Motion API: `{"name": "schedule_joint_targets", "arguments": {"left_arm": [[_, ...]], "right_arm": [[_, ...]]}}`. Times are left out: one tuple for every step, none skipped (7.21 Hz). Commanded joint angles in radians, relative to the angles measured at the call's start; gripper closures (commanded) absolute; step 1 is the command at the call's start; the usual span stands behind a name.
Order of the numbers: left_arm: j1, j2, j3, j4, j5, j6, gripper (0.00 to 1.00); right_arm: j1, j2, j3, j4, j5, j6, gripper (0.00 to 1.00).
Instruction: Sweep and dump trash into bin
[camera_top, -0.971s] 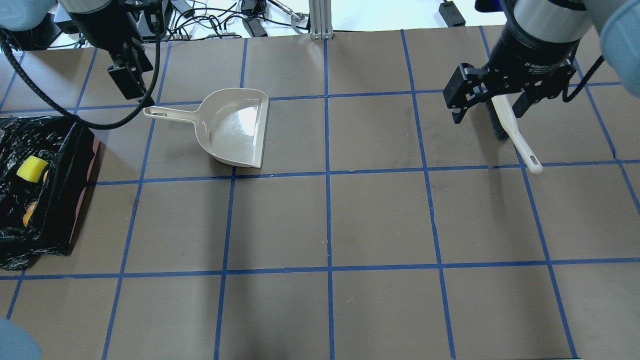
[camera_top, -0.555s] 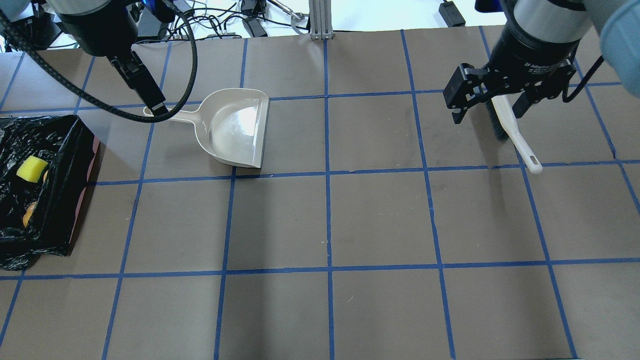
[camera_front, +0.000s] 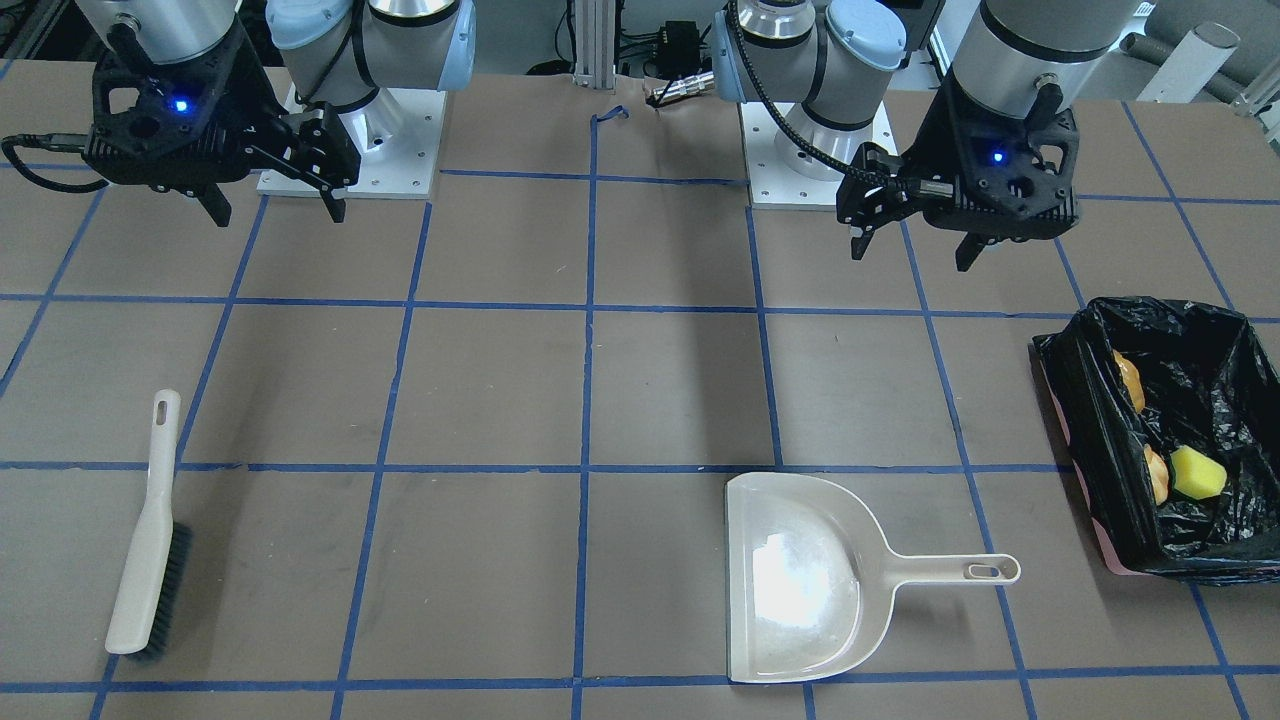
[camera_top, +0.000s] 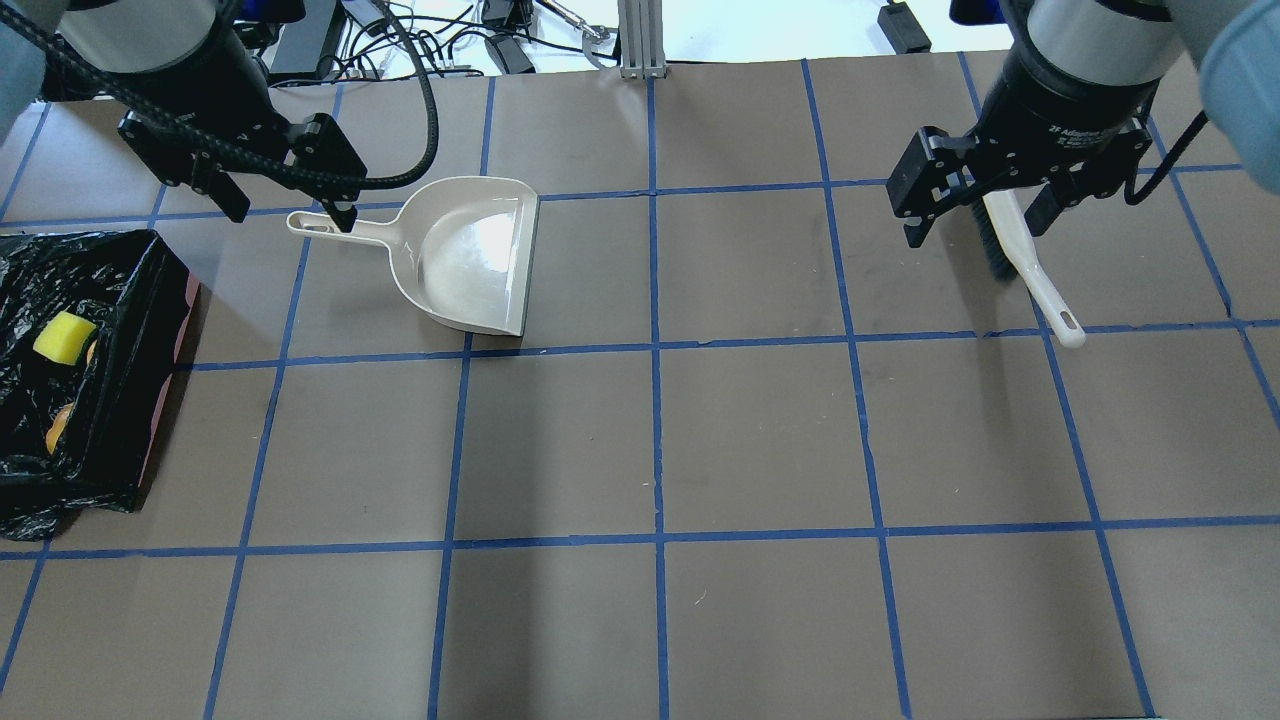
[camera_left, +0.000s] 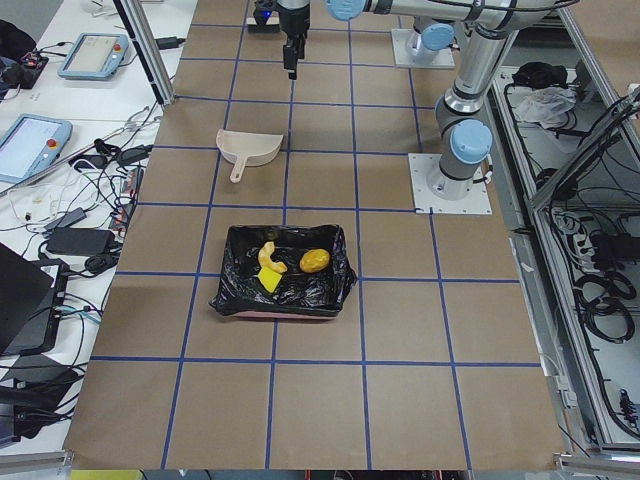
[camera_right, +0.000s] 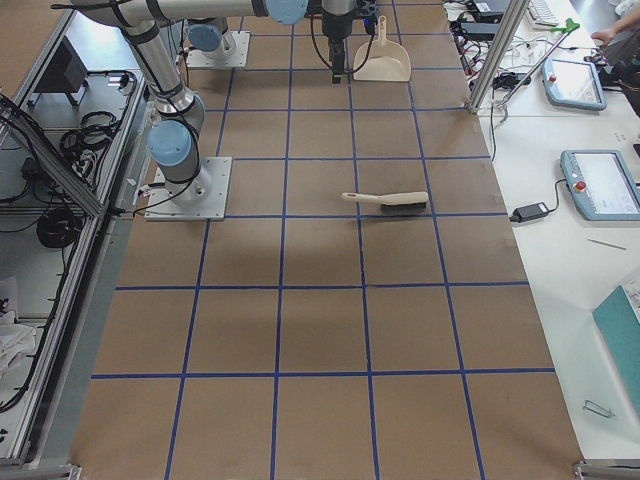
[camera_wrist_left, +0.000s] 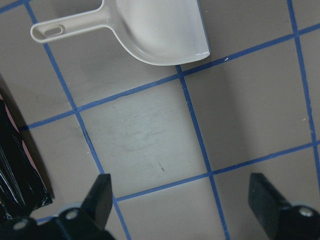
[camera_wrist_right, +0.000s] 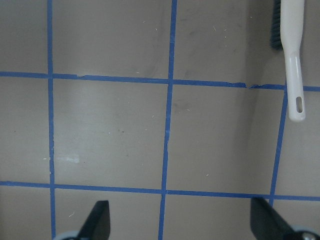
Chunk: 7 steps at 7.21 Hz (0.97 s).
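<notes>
The bin (camera_front: 1085, 420), lined with black plastic, stands at the table's left end and also shows in the overhead view (camera_top: 120, 400). Inside lie the yellow sponge (camera_front: 1197, 473), the pale crescent slice (camera_front: 1157, 475) and the orange-brown lump (camera_front: 1128, 380); the overhead view shows the sponge (camera_top: 65, 336). My left gripper (camera_top: 290, 208) is open and empty, raised above the table by the beige dustpan's handle (camera_top: 345, 230). In the left wrist view, the left gripper (camera_wrist_left: 182, 200) has its jaws wide apart. My right gripper (camera_top: 975, 230) is open and empty, raised over the brush (camera_top: 1030, 270).
The beige dustpan (camera_front: 800, 580) lies flat and empty, its handle pointing toward the bin. The brush (camera_front: 150, 540) lies flat on the table's right part, also in the right wrist view (camera_wrist_right: 292, 60). Blue tape lines grid the brown table. Cables lie beyond the far edge.
My left gripper has turned at the wrist and now shows broadside, open, over the dustpan handle's end. The right arm, dustpan, brush and bin have not moved.
</notes>
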Motion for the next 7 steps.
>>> {"name": "schedule_joint_targets", "arguments": {"left_arm": [[-0.004,0.043,-0.152,0.248,-0.009,-0.179,0.0],[-0.004,0.059,-0.156,0.241,0.001,-0.187,0.0],[-0.004,0.071,-0.155,0.171,0.004,-0.189,0.0],[-0.004,0.076,-0.155,0.165,0.002,-0.19,0.0],[-0.004,0.077,-0.155,0.165,0.001,-0.189,0.0],[-0.004,0.079,-0.155,0.165,0.002,-0.187,0.0],[-0.002,0.079,-0.153,0.166,0.002,-0.184,0.0]], "right_arm": [[0.0,0.0,0.0,0.001,0.0,0.0,0.0],[0.0,0.0,0.0,0.001,0.0,0.0,0.0],[0.0,0.0,0.0,0.001,0.0,0.0,0.0],[0.0,0.0,0.0,0.001,0.0,0.0,0.0],[0.0,0.0,0.0,0.001,0.0,0.0,0.0],[0.0,0.0,0.002,0.001,0.0,0.0,0.0],[0.0,0.0,0.002,0.001,0.0,0.0,0.0]]}}
